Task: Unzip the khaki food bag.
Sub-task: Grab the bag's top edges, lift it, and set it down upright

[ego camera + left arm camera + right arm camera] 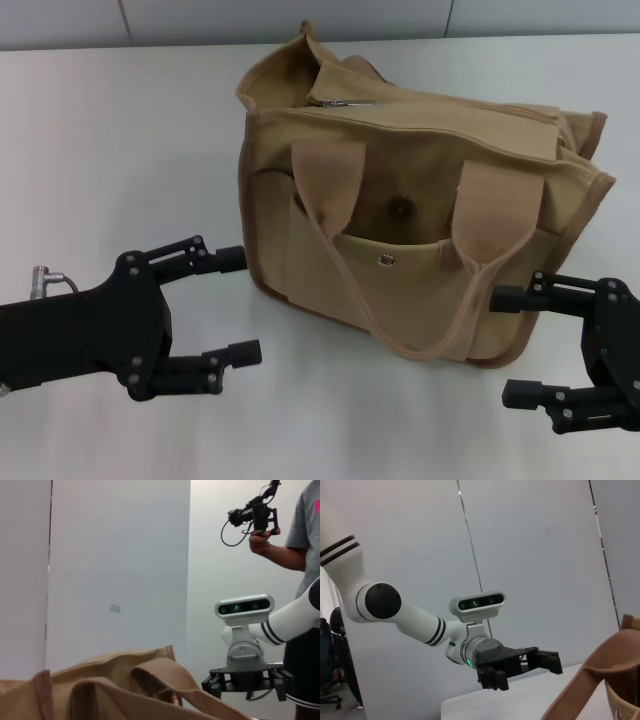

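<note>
1. Bag (420, 215): tan canvas, boxy, upright on the white table (120, 140), between the two grippers and beyond their fingertips.
2. Left gripper (238, 305): black, fingers spread wide, holding nothing; upper fingertip just beside the bag's lower left corner, not clearly touching; lower fingertip apart from the bag, over bare table.
3. Right gripper (512, 345): black, fingers spread wide, holding nothing; upper fingertip close to the bag's lower right corner, contact not clear; lower fingertip nearer the table edge, apart from the bag.
4. Zipper (345, 102): along the bag's top, metal pull lying at the end nearer the left gripper, well beyond both sets of fingertips; opening gaping a little at that end.
5. Handle (330, 185): wide webbing loop drooping down the front face toward the grippers, its low curve hanging between the two of them.
6. Front pocket (400, 300): stitched on the face turned to the grippers, metal snap (386, 260) at its top edge, brown button (402, 209) just above.
7. Brown piping (600, 190): runs along the bag's edges.
8. Left wrist view: bag's handles and top edge close up, right gripper farther off past them, person (300, 535) standing behind, holding a black device (255, 512).
9. Right wrist view: left gripper on its white arm over the table edge, a strip of the bag's handle close by.
</note>
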Tool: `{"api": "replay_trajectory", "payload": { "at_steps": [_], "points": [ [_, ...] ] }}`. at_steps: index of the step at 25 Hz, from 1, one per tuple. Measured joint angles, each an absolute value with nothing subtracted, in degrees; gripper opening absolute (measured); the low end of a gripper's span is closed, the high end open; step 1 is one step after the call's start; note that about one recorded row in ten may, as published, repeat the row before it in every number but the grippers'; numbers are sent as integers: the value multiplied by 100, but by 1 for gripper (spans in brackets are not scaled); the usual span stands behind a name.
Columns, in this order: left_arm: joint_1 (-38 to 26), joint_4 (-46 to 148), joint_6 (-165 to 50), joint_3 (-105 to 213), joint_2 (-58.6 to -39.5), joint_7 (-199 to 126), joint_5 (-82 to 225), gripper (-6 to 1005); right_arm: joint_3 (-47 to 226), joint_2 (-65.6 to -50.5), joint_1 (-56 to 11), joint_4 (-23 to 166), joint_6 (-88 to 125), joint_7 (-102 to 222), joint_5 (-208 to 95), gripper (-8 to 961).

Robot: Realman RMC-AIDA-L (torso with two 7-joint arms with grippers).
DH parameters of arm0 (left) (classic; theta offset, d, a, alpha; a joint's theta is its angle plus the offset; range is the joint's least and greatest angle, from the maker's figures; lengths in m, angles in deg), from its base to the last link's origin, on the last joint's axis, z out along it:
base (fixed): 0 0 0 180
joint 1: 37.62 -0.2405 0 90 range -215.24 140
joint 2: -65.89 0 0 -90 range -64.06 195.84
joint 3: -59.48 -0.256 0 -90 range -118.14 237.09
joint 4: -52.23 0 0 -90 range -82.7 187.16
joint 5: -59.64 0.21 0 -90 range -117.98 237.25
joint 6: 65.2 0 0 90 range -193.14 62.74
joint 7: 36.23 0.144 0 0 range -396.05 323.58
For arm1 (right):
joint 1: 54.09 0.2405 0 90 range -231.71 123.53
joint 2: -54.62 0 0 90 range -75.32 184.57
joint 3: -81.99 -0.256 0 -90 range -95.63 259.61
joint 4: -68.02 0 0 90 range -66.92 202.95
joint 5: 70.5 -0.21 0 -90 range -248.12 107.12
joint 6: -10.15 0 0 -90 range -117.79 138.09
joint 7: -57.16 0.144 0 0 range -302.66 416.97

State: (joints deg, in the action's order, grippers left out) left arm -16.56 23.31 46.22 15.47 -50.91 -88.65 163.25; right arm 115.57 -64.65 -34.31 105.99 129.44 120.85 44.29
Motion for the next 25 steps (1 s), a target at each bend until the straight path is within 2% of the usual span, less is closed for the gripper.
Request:
{"api": "replay_trajectory", "payload": {
  "at_steps": [9,12,16,25],
  "points": [
    [-1726,2331,4558,1840,-5150,-8612,16326,822,11538,-6465,-3436,10561,12950,12049,4387,823],
    [-1820,2417,4208,2643,-5257,-8224,16324,816,11504,-6465,-3511,10531,13021,11861,4171,823],
    [-1794,2693,3795,3054,-5279,-7955,16315,808,11488,-6436,-3670,10388,13049,11591,3747,823],
    [-1072,3563,2639,2706,-5296,-7634,16334,790,11268,-6416,-3810,10372,13051,11565,3614,822]
  ]
}}
